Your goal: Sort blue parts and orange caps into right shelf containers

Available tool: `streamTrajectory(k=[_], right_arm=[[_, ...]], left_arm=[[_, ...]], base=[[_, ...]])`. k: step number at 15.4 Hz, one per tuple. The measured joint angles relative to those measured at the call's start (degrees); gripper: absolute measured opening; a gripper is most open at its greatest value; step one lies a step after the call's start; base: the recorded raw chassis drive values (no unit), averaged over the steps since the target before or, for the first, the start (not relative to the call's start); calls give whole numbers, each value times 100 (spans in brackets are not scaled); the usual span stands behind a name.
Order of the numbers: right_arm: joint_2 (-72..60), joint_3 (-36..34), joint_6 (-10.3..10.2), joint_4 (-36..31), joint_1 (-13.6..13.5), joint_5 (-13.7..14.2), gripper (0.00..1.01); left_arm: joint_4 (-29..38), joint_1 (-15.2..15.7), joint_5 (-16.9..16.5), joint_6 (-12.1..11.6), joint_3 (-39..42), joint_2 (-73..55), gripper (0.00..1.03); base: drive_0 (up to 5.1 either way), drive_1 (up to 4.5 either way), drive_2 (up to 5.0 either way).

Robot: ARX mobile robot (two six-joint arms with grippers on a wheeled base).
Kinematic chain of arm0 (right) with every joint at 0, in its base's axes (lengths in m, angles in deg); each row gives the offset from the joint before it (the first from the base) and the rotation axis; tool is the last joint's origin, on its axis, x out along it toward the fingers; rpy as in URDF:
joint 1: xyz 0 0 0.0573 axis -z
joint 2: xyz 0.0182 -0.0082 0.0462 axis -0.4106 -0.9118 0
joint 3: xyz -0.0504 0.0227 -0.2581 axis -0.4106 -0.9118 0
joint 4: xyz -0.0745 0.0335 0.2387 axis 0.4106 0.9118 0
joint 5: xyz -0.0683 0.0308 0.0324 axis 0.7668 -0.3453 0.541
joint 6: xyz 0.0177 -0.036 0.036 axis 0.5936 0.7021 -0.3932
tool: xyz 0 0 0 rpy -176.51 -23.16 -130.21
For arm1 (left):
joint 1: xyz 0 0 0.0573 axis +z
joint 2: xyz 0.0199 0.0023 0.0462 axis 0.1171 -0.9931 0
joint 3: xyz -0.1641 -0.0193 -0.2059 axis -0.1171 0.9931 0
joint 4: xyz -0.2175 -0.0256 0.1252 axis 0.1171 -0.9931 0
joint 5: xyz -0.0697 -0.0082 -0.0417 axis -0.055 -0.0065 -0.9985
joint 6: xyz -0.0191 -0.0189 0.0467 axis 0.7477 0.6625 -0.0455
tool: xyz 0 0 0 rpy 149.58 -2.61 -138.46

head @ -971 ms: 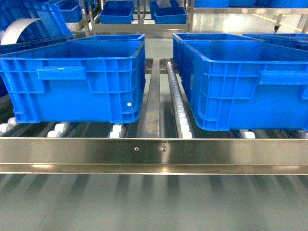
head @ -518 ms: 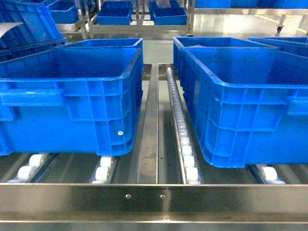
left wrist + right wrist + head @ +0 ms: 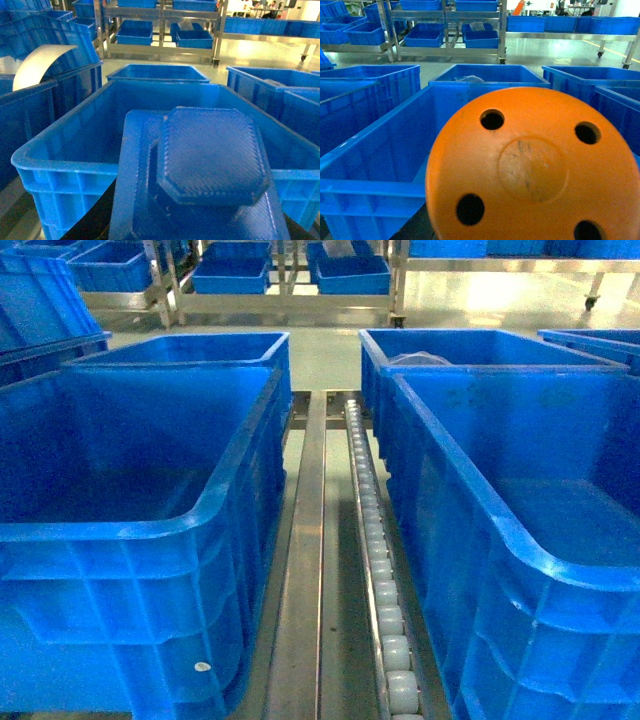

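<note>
Blue part fills the left wrist view up close, bottom cut by the edge, and the claw holding it is hidden behind it. Orange cap swamps the right wrist view, cut off right and below, its claw unseen too. In the head view, both near bins run off the frame, and neither claw shows.

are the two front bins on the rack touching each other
Apart. The head view shows the left bin and the right bin separated by a bare metal rail and a roller track.
</note>
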Motion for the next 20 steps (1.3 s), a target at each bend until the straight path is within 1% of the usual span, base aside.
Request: streamTrajectory(k=[20], right_arm=[[0,0,0,0,0,-2,45]], left_arm=[[13,0,0,0,0,0,42]], base=[[0,0,0]])
